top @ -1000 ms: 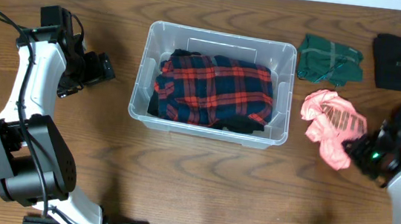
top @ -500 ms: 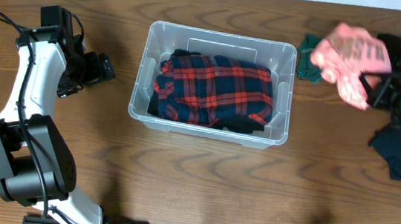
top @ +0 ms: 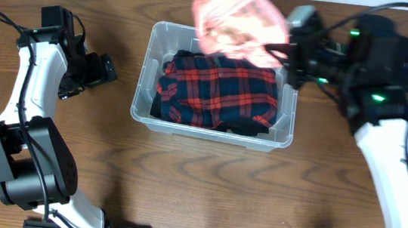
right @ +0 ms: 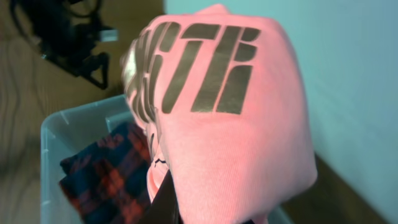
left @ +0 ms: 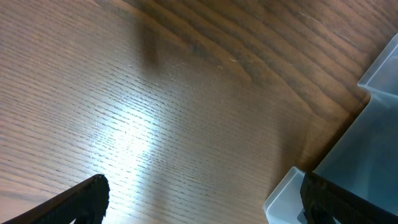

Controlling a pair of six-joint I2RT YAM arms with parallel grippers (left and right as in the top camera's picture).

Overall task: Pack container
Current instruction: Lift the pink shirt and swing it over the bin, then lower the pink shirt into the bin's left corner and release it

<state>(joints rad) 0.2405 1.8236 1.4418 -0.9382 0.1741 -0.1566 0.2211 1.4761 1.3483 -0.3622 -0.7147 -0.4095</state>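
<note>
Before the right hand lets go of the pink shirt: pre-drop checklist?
1. Grip: ok. The pink shirt hangs bunched from the right hand.
2. Shirt over the container opening: partly. In the overhead view it overlaps the back rim.
3. Opening free: ok. Nothing covers it; the plaid shirt lies inside.
4. Left hand out of the way: ok. It is open, beside the left wall and apart from it.

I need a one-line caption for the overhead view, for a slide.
Right gripper holds a pink garment above the clear container, where a red plaid shirt lies.
</note>
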